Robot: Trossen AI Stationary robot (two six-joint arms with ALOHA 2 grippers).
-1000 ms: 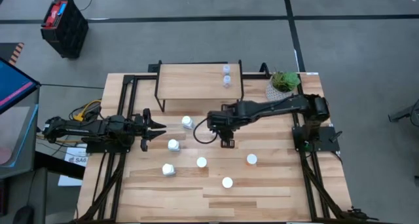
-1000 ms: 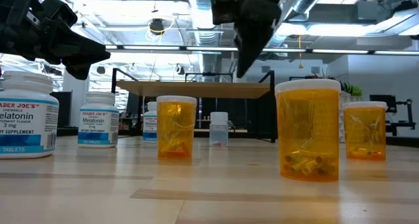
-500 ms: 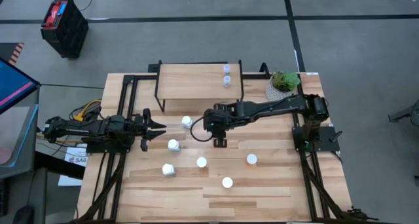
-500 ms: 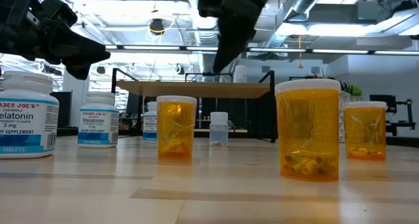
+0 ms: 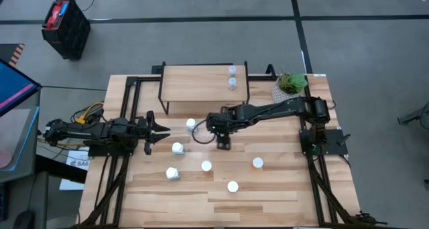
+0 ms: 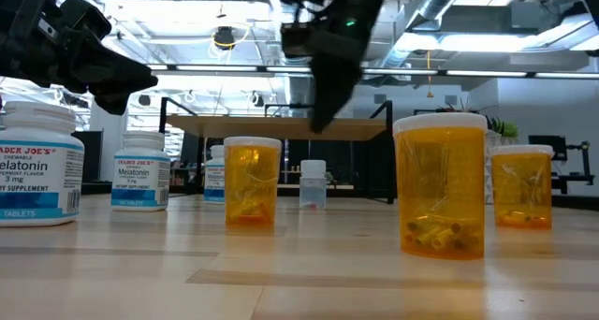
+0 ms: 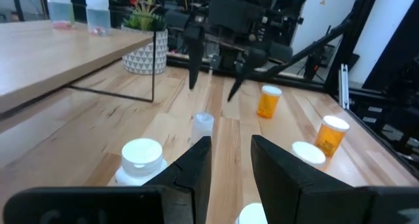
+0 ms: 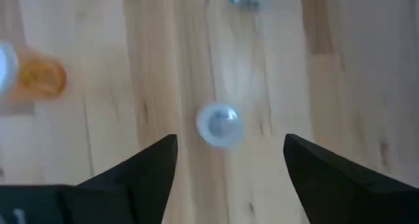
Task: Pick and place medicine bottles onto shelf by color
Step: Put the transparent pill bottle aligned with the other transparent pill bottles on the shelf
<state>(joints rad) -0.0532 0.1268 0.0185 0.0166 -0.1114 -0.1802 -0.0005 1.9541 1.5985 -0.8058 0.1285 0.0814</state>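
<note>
change: my right gripper [image 8: 226,168] slides left and spreads its fingers wide | thing: clear bottle [image 8: 220,124] stands on the table right under it, shelf [image 5: 201,82] near | left gripper [image 5: 159,130] waits, a bit apart, empty | next: I think a grab

the right tool [image 5: 219,130] slides a little to the left, still near the middle of the tabletop [image 5: 281,195] where it hung a second ago, and now sits over the small clear bottle [image 5: 198,131] just in front of the shelf [image 5: 194,82]. its fingers [image 8: 141,168], narrow a moment back, now spread wide, the bottle's cap [image 8: 220,124] showing between them from above. in the low view the dark arm has dropped lower and swung leftward.
</note>
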